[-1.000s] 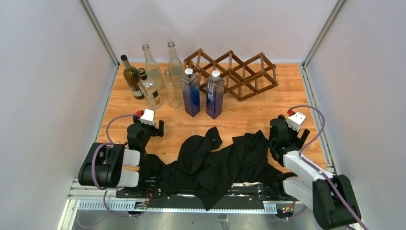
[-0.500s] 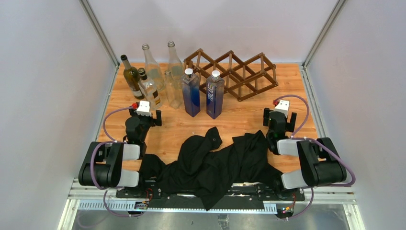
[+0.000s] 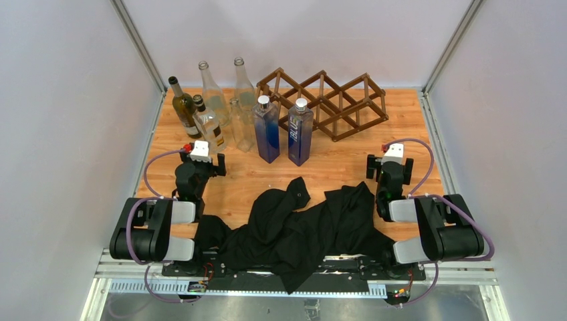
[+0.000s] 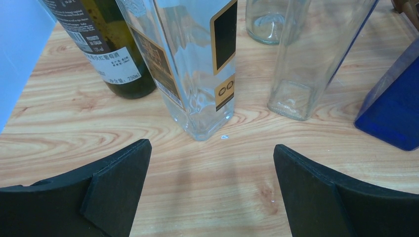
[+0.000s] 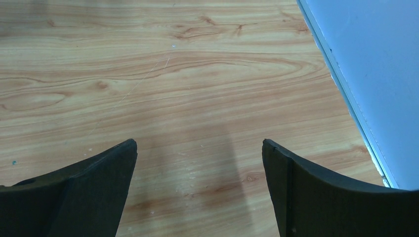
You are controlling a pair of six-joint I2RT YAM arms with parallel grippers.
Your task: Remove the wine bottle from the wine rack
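The dark brown lattice rack of thin wooden sticks sits at the far edge of the grainy wooden desk. A dark green glass wine bottle stands upright well to its left. The left jaws and right jaws gape wide, empty.

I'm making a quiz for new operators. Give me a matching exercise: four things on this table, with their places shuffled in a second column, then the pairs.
1 wine rack
2 dark green bottle
3 black cloth
4 labelled blue bottle

A near edge, between the arms
B leftmost of the bottles
C far side, right of centre, empty
D upright before the rack's left end

Pairs: 1-C, 2-B, 3-A, 4-D
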